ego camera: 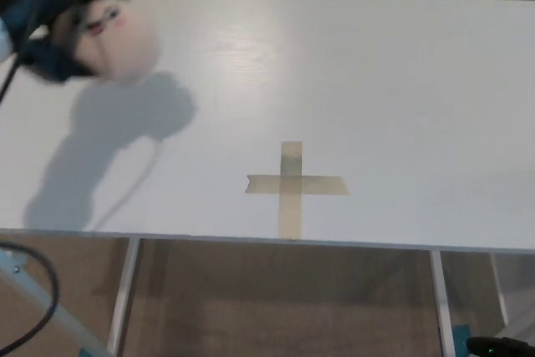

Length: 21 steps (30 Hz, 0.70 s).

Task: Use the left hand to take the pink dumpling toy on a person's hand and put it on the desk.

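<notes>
The pink dumpling toy (117, 39), round with a small face and rosy cheeks, is at the upper left of the head view, blurred by motion. My left hand (58, 18) is shut on it, black fingers wrapped over its top and left side. Toy and hand are held above the white desk (376, 81), casting a shadow below them. No person's hand shows. My right hand is out of the picture.
A tan tape cross (292, 183) is stuck on the desk near its front edge. A black cable (33, 290) loops at the bottom left, below the desk edge. The desk's legs (124, 294) show underneath.
</notes>
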### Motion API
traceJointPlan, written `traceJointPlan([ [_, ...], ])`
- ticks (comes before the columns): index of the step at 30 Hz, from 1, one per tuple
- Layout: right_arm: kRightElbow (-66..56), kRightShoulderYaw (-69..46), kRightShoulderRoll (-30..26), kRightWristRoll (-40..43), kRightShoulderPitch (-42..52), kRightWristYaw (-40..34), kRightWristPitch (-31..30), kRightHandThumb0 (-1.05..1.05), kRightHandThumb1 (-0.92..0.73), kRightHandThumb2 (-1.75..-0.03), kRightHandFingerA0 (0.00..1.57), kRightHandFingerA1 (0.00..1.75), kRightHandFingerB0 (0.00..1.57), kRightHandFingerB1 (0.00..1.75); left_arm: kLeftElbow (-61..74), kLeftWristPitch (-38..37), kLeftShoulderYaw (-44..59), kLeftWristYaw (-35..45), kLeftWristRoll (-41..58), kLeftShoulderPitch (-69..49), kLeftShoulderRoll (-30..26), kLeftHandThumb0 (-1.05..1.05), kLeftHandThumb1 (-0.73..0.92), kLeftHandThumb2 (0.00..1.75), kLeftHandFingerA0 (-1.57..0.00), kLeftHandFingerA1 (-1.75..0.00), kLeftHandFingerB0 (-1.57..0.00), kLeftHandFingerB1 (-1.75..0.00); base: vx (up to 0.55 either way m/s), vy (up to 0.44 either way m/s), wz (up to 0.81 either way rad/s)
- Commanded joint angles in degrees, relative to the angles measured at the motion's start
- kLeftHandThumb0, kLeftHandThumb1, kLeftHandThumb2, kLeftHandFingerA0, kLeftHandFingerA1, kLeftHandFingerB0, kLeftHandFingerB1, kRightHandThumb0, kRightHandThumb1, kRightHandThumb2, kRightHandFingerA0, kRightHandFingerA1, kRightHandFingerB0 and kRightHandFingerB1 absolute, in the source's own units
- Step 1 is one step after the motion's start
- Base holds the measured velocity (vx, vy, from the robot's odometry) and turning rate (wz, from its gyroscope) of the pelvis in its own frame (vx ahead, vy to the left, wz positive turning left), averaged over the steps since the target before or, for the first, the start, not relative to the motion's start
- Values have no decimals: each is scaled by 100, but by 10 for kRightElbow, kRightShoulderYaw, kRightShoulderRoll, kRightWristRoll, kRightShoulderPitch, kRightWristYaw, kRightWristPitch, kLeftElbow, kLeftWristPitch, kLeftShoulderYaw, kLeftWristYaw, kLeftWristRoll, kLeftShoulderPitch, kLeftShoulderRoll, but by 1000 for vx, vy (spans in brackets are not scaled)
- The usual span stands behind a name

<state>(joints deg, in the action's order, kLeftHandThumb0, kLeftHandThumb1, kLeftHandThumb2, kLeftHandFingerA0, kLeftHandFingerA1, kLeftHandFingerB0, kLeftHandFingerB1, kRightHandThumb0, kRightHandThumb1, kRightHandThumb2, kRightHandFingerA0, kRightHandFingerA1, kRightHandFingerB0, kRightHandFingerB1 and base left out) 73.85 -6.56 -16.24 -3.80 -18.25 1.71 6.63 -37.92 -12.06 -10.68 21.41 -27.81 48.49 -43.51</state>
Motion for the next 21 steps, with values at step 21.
traceJointPlan([
  [21, 4, -5, 0, 3, 2, 3, -7, -23, -68, -60, 53, 42, 48, 41, -67, -33, -70, -59, -49, -56, 11, -24, 78, 63, -92, -80, -50, -39, 0, 0, 0],
])
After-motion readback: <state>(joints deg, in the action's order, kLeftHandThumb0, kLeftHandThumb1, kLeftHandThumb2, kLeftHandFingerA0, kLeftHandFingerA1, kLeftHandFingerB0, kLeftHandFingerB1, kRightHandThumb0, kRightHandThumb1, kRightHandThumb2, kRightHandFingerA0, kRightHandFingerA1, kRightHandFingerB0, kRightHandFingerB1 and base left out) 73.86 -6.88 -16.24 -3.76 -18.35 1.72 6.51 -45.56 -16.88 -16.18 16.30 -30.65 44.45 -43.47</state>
